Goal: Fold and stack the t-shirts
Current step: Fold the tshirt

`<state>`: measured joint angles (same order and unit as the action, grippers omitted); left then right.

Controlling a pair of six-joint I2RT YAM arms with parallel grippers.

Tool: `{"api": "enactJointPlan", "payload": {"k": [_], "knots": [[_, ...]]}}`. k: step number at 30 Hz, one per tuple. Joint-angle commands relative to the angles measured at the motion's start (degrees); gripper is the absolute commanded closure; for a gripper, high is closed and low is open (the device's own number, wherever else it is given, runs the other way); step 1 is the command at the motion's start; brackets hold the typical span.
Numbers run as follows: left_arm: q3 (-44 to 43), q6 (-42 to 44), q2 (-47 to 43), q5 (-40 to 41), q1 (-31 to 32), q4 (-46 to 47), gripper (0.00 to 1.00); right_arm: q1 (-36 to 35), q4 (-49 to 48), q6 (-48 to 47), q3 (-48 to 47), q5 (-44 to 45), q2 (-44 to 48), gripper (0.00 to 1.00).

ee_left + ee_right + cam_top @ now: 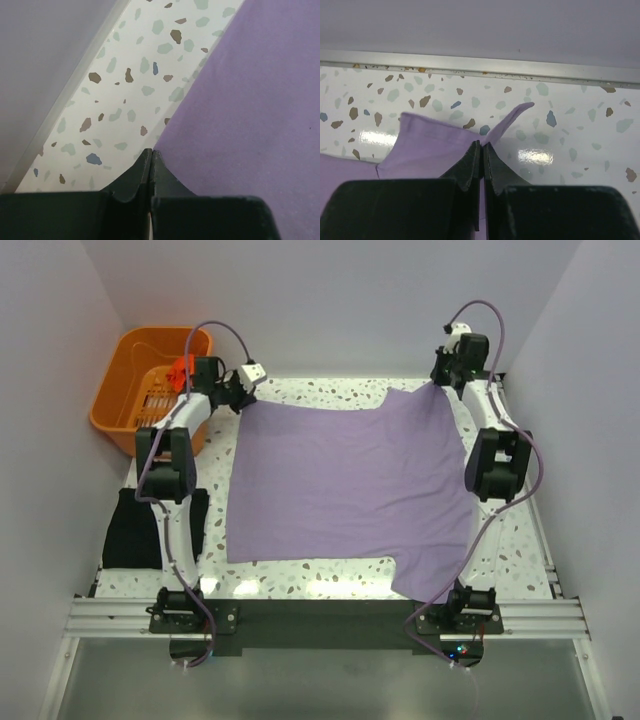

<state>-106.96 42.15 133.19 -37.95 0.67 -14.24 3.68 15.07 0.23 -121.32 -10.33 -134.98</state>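
1. Both arms reach far; the left pincer [151, 152] is together at the far-left corner of the lilac t-shirt [350, 480].
2. The right pincer [481, 145] clamps its slightly lifted far-right corner.
3. The shirt lies spread on the worktop [330, 390].

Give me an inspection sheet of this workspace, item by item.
Surface: terrazzo table, with glare near the front edge.
Job's things: lilac t-shirt spread flat mid-table; black t-shirt folded at the left edge.
Clutter: orange plastic basket by the far left corner; a red-orange thing at its rim, too small to identify.
Grippers: left gripper shut at the lilac t-shirt's far left corner, pinch unclear; right gripper shut on its far right corner, cloth peaked up.
Cables: purple cables loop above both arms.
Surroundings: white walls on three sides.
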Motion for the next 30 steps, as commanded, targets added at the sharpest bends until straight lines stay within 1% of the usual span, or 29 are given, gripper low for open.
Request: {"api": "enactJointPlan", "payload": {"k": [1,7,9,10,22,30], "knots": [[1.75,2.32,-5.39,-2.12,-0.67,4.04,1.00,0.45,-3.21,-2.51,1.96,-1.80,5.69,1.00],[6.67,4.60,-9.69,-2.74,-0.67,4.48,1.00,0.80,-2.94,-3.92,5.74,-2.24,9.46,1.00],[9.04,5.83,-11.62,-2.74,-0.67,4.66,1.00,1.06,-2.85,-4.53,7.58,-2.59,10.52,1.00],[10.70,6.10,-12.24,-2.83,-1.97,4.83,1.00,1.06,-2.68,-4.80,8.11,-2.77,11.48,1.00],[23.45,13.30,-22.52,-3.18,-3.04,3.69,1.00,2.73,0.75,-8.40,15.75,-6.19,18.08,1.00],[29.52,14.98,-28.06,-3.53,-3.65,4.22,1.00,3.26,2.51,-11.30,21.12,-7.87,23.44,1.00]]}}
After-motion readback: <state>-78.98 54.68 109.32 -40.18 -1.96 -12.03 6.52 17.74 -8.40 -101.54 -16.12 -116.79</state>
